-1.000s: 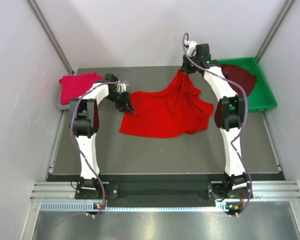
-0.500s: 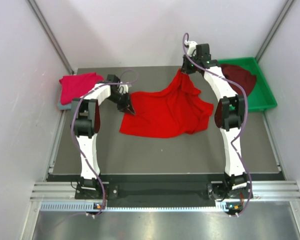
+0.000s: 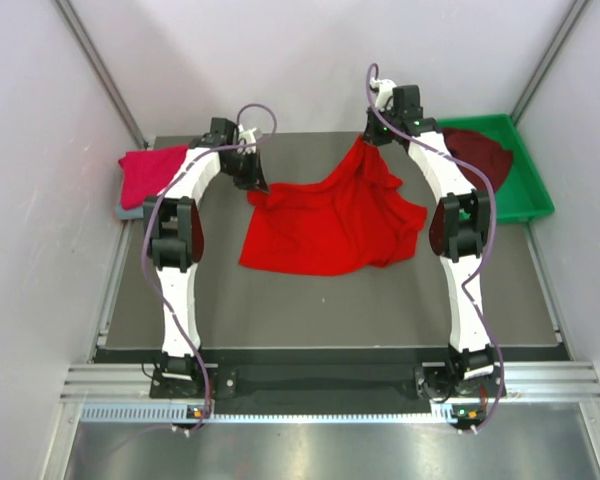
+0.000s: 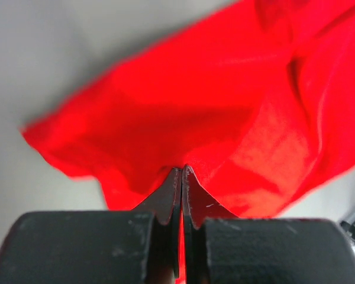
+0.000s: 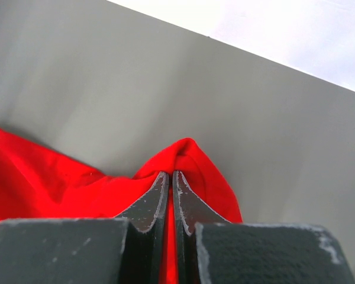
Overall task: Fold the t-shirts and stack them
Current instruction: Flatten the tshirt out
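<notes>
The bright red t-shirt (image 3: 330,225) spreads between the two pincers, most of it lying on the table (image 3: 380,300) on their near side, so the step in hand looks like stretching it flat for a first fold. The left gripper (image 4: 181,171) is clamped on its left corner and the right gripper (image 5: 169,174) on a bunched peak opposite. Next, I judge, both must draw apart evenly without slipping.

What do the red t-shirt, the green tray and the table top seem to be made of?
The red t-shirt looks like soft, matte cloth: it creases and hangs in loose folds. The green tray seems rigid plastic, slightly glossy, with even colour and a moulded rim. The table top is a smooth, matte dark grey sheet; its material cannot be told.
</notes>
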`<action>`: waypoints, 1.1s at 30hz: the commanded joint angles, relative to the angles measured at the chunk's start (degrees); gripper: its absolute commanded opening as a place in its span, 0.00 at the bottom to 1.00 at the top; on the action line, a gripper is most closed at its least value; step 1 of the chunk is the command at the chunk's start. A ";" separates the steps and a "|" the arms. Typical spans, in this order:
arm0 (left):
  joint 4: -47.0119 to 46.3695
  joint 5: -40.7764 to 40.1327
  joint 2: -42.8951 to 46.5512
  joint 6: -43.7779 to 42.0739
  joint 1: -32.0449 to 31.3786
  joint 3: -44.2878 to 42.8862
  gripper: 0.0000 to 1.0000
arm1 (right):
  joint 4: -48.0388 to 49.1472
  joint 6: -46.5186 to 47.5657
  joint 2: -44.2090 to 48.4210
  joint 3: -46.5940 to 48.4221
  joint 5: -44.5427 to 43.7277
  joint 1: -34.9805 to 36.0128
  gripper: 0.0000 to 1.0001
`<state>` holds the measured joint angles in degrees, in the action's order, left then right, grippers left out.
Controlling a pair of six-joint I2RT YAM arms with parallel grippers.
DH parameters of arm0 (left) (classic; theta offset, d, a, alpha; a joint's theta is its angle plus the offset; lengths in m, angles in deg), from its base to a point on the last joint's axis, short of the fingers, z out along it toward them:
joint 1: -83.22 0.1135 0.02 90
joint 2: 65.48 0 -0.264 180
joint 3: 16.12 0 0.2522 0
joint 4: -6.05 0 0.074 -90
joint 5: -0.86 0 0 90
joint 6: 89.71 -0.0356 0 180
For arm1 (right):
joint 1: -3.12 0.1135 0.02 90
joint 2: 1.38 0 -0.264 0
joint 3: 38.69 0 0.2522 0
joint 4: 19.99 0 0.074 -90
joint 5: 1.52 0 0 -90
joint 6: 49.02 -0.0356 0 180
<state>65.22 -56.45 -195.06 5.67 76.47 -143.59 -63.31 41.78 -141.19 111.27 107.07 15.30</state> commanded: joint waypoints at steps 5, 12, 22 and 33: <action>-1.73 -4.47 -7.52 -2.05 0.33 -6.96 0.04 | 2.23 -0.45 0.32 2.84 -0.40 -0.49 0.00; -0.76 -4.74 -0.69 -1.34 0.50 -3.90 0.37 | 2.14 -0.36 0.50 2.75 -0.83 -0.58 0.00; 0.38 -3.33 12.15 0.41 0.94 6.56 0.61 | 2.40 -0.53 -0.90 3.19 -0.40 -0.41 0.00; 6.89 -2.01 15.32 -1.26 1.03 17.01 0.61 | 2.32 -1.68 -0.99 3.37 -0.31 -0.58 0.00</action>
<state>68.48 -59.53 -182.97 5.28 77.39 -130.21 -63.36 40.71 -142.06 111.36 106.55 15.15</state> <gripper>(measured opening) 0.609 0.009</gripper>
